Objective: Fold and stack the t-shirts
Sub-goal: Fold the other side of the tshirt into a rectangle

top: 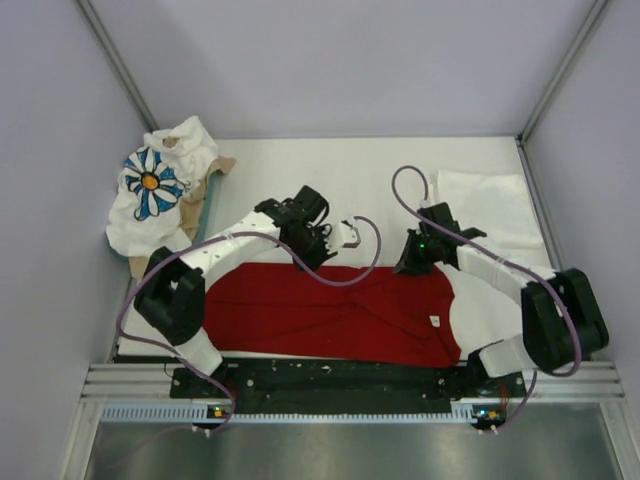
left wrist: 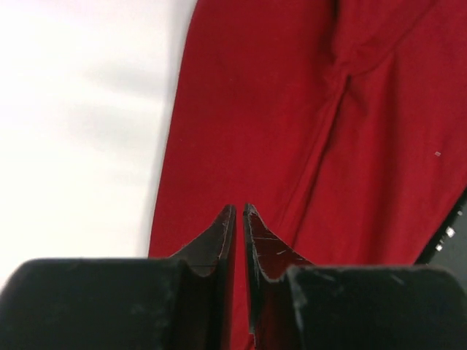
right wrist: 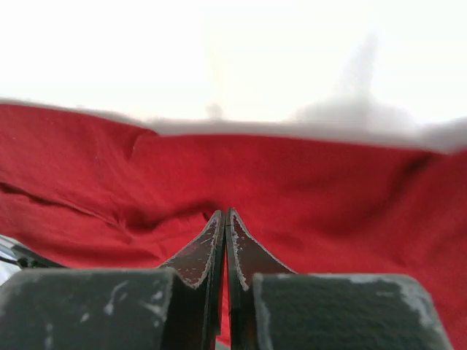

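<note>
The red t-shirt (top: 330,315) lies spread flat across the near part of the table, with a small white label near its right end. My left gripper (top: 316,260) is at its far edge and closed but empty, its jaws a hair apart (left wrist: 239,209). My right gripper (top: 408,264) is at the far edge further right, shut above the red cloth (right wrist: 306,189), holding nothing. The plain white t-shirt (top: 490,205) lies flat at the back right. The daisy-print t-shirt (top: 150,185) is bunched at the left.
Tan and teal cloths lie at the left under the daisy shirt. Purple cables loop from both arms over the table. A black rail (top: 330,378) runs along the near edge. Grey walls close in the back and both sides.
</note>
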Robot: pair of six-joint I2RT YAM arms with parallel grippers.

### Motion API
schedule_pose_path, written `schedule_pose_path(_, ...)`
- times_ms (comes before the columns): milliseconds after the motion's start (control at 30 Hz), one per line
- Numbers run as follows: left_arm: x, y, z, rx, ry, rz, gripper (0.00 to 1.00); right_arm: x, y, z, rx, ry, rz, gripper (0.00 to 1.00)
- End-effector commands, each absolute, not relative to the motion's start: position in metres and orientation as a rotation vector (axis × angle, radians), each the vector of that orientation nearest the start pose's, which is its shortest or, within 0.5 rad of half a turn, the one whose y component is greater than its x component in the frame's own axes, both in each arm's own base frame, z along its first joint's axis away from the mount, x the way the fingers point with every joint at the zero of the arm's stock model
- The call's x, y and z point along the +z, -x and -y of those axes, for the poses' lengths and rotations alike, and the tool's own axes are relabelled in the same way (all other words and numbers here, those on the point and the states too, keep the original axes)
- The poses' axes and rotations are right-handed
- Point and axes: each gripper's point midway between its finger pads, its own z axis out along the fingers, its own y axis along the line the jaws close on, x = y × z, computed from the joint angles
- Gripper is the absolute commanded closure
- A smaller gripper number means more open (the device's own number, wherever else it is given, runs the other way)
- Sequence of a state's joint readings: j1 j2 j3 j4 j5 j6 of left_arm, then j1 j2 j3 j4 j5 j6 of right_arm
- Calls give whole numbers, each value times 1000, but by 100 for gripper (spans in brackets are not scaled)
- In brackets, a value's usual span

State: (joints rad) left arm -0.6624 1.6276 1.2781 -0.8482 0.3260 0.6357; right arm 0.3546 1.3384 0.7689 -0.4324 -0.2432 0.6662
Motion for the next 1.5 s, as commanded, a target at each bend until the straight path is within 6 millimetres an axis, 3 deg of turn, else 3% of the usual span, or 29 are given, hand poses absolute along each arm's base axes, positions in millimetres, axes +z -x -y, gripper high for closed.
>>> schedule_pose_path(0,80,-275,235,-352,-1622,-2232,88,67,-287,-213,727,-106,-2638,100)
schedule_pose_path(133,37,-262,209,-290,-1625,-2326,88,41,-274,-225,678,-63,-2726,100)
schedule_pose_path(267,18,-255,195,-282,-1611,-2389,88,27,-250,-228,657,-24,-2780,100)
schedule_pose_path(433,5,-248,187,-278,-1618,-2435,87,30,-228,-233,651,-3,-2780,100)
schedule_pose_path(633,2,-253,182,-280,-1589,-2461,87,39,-185,-255,651,52,-2803,100)
schedule_pose_path(733,3,-256,179,-275,-1573,-2465,87,38,-161,-254,556,91,-2839,100)
schedule_pose_path(900,2,-259,174,-257,-1572,-2476,85,48,-148,-254,477,121,-2808,100)
schedule_pose_path(1000,3,-259,174,-254,-1575,-2474,85,57,-135,-263,513,265,-2794,100)
schedule_pose_path(1133,8,-261,176,-258,-1587,-2450,84,51,-105,-262,546,455,-2896,100)
schedule_pose_path(1233,27,-254,188,-367,-1634,-2360,80,85,-106,-265,620,555,-2777,100)
schedule_pose_path(1333,60,-243,208,-519,-1693,-2183,67,117,-141,-247,682,389,-2656,100)
schedule_pose_path(1400,83,-237,224,-574,-1730,-2051,60,123,-169,-222,688,199,-2616,100)
schedule_pose_path(1467,104,-230,242,-599,-1774,-1930,56,116,-194,-198,654,45,-2598,98)
